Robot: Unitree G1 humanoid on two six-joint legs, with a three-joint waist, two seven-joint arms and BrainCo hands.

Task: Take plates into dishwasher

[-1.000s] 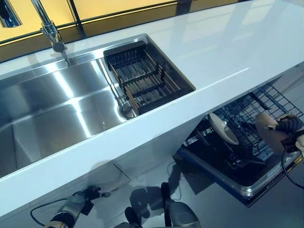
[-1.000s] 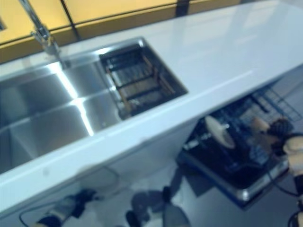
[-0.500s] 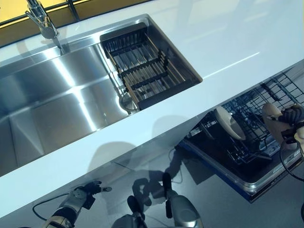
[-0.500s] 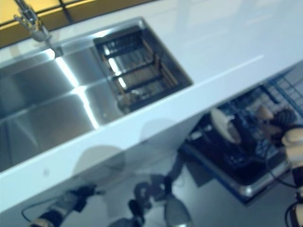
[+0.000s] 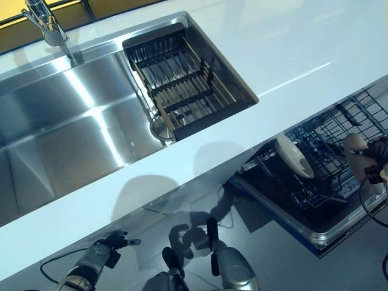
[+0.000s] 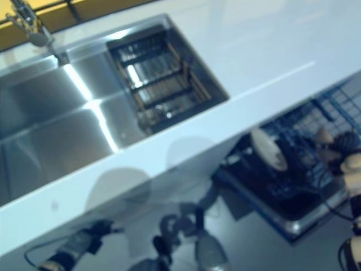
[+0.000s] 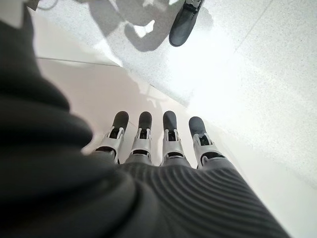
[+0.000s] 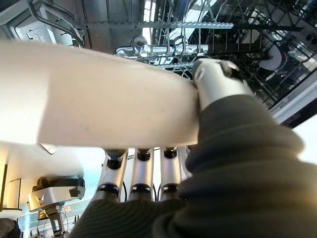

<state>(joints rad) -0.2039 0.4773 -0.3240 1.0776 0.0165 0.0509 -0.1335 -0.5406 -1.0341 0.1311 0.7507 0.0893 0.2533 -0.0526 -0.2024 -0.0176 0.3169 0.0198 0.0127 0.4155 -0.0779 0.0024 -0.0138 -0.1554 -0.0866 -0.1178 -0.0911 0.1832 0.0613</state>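
Note:
My right hand is shut on a cream plate and holds it on edge over the wire lower rack of the open dishwasher, at the rack's right side. In the right wrist view the plate lies between my thumb and my fingers, with the rack's tines past it. Another cream plate stands upright in the rack to the left. My left hand hangs low by the floor under the counter, open and empty, fingers straight.
A white counter runs above the dishwasher; its front edge overhangs the rack. A steel sink holds a dark drainer basket, with a tap behind. The dishwasher door lies open toward the floor.
The whole view has shifted as the head moved. My right hand still holds the plate over the rack's right side, a little further right. The left hand stays low.

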